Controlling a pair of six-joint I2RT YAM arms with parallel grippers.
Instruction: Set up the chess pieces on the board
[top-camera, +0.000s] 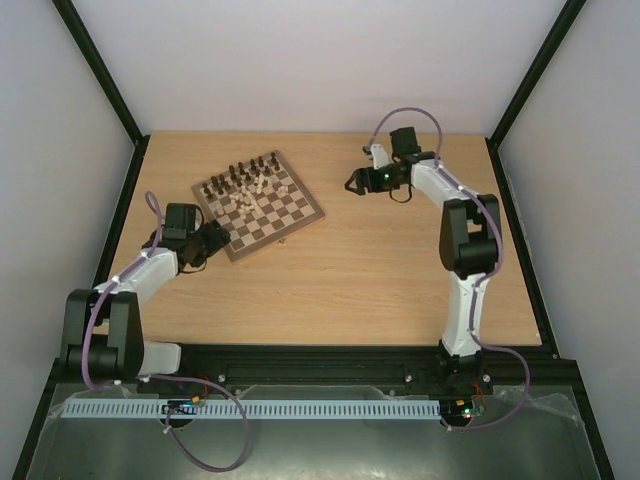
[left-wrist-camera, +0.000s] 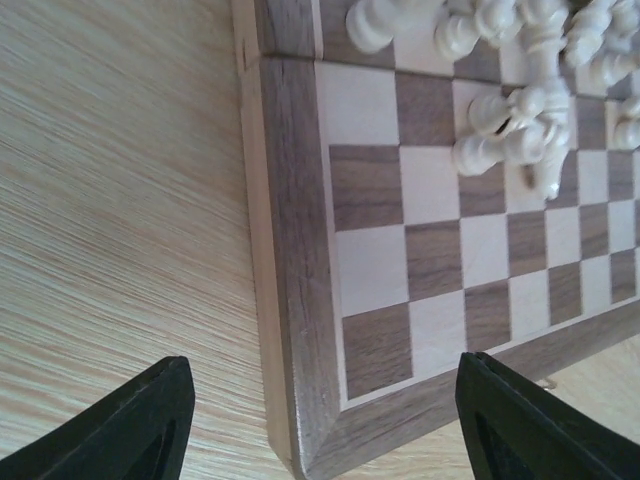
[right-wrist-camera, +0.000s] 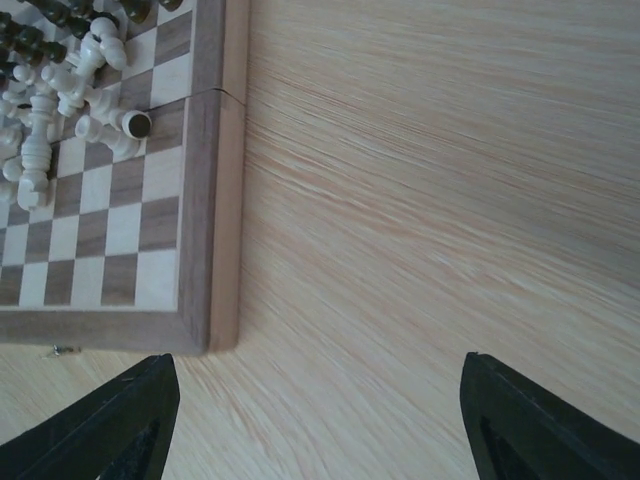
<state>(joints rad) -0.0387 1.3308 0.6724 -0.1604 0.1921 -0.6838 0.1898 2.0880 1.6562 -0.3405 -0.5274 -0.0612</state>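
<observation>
The board (top-camera: 275, 218) lies turned at an angle at the back left of the table. Dark pieces (top-camera: 240, 174) stand along its far edge and cream pieces (top-camera: 255, 190) lie jumbled near the middle. My left gripper (top-camera: 216, 240) is open and empty, just off the board's near left corner (left-wrist-camera: 300, 420). Cream pieces (left-wrist-camera: 520, 120) show at the top of the left wrist view. My right gripper (top-camera: 353, 183) is open and empty over bare table, right of the board (right-wrist-camera: 205, 200). Cream pieces (right-wrist-camera: 60, 100) and dark ones (right-wrist-camera: 25, 40) show in the right wrist view.
The light wood tabletop (top-camera: 400, 260) stretches right of the board. Black frame rails (top-camera: 125, 200) run along the table's sides. The arm bases stand on the black rail (top-camera: 320, 360) at the near edge.
</observation>
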